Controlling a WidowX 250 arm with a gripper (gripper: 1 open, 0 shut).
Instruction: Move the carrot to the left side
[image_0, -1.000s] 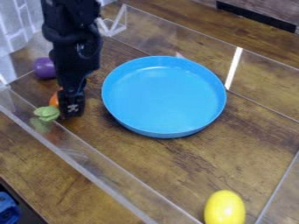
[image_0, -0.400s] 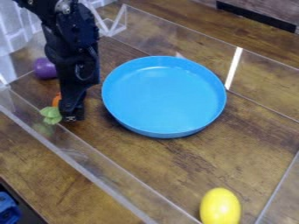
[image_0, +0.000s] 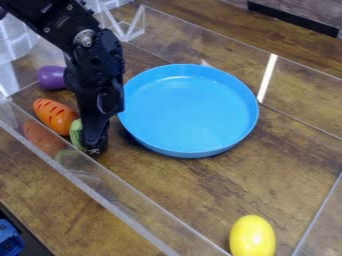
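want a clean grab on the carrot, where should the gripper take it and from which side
Grip the carrot across its orange body, near the middle, coming down from above. It lies on its side on the table, green top toward the gripper, so the rounded body gives the open jaws two opposite flanks. The plate sits close on the right, leaving little room for a sideways approach.

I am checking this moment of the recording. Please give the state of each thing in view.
tool: open, pointing down beside the carrot, holding nothing.
carrot: lying on the table, left of the blue plate, not gripped.
blue plate: flat on the table, empty.
lemon: resting at the front, untouched.
eggplant: lying behind the carrot, untouched.
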